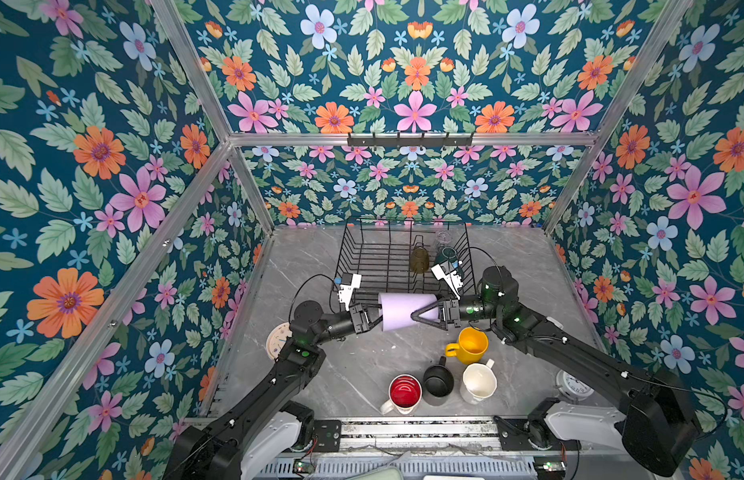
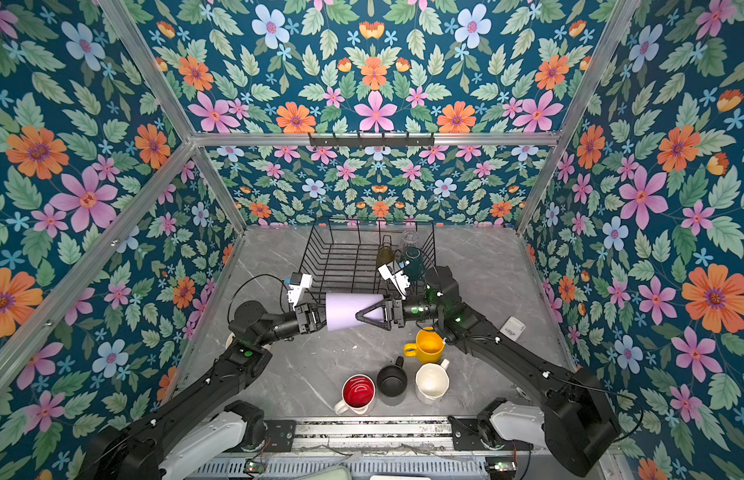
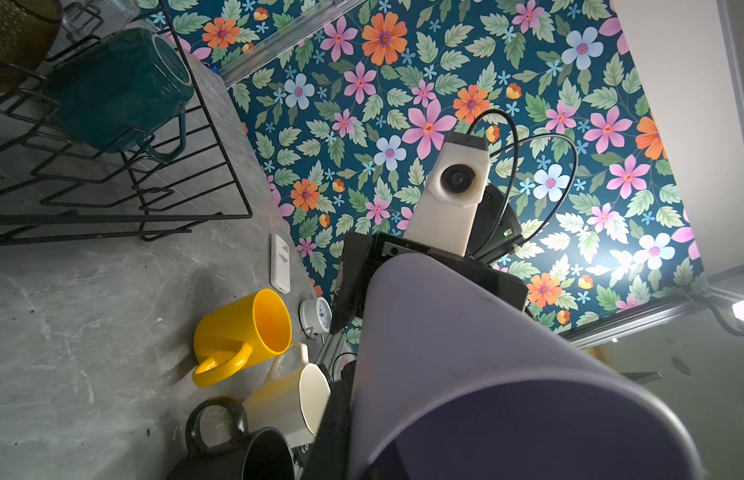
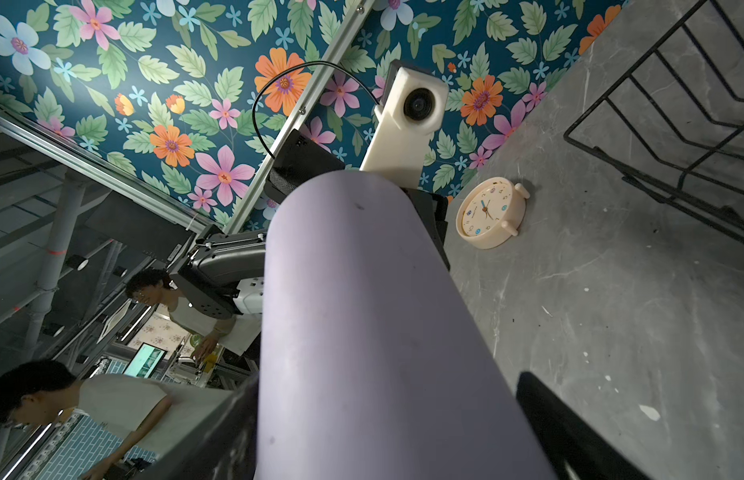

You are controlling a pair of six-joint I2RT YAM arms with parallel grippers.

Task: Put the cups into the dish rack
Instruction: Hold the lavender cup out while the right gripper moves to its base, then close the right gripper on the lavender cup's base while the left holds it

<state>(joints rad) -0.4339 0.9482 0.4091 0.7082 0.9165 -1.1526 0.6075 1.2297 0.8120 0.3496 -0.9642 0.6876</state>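
Smooth, matte, tapered lilac tumbler [image 1: 399, 308]

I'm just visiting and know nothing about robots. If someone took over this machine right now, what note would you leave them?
Left gripper: shut on the lilac tumbler by its wide rim, holding it sideways in front of the dish rack.
Right gripper: open, jaws straddling the narrow end, not gripping yet.
Done: olive tumbler, clear glass and dark green mug are in the rack.
Left: rack the lilac tumbler, then the yellow mug, black mug, cream mug and red-lined mug from the table.
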